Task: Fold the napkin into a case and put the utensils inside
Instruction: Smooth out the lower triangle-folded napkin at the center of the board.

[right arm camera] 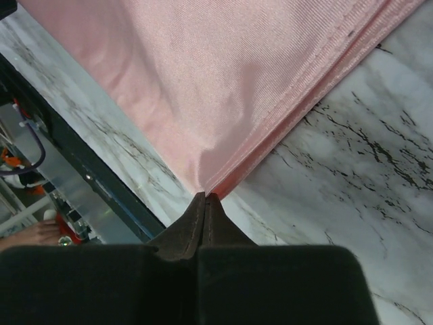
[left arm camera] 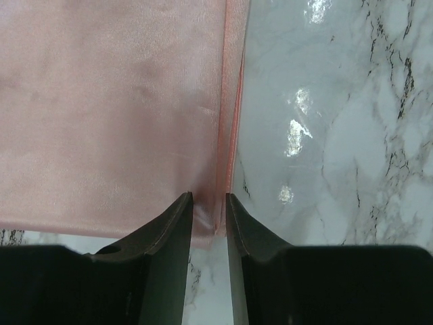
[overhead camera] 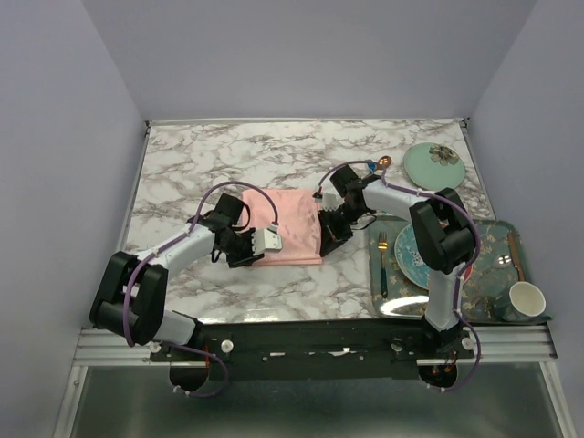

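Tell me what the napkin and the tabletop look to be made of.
The napkin: woven cloth with a satin-like sheen, fine weave and stitched hem showing. The tabletop: glossy marble-look surface, white with dark veins and glare spots; stone or laminate, cannot tell.

The napkin is shiny satin cloth with a fine weave. The table looks like glossy, smooth marble. The left gripper is matt black plastic.
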Motion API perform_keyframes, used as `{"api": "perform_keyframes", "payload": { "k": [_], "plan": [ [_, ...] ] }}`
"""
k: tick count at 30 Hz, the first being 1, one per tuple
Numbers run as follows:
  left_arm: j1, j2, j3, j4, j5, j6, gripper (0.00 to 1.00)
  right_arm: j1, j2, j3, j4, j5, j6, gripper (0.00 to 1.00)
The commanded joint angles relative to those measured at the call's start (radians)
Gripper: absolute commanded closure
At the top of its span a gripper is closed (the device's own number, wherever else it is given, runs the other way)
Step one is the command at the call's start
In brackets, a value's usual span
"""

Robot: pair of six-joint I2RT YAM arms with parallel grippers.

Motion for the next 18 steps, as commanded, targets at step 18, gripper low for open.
{"api": "perform_keyframes", "payload": {
  "k": [18],
  "plan": [
    [-0.008,-0.054,-0.005,0.000,0.000,-0.049,0.91,-0.006,0.041,0.034,-0.100,-0.101,0.016,0.99]
  ]
}}
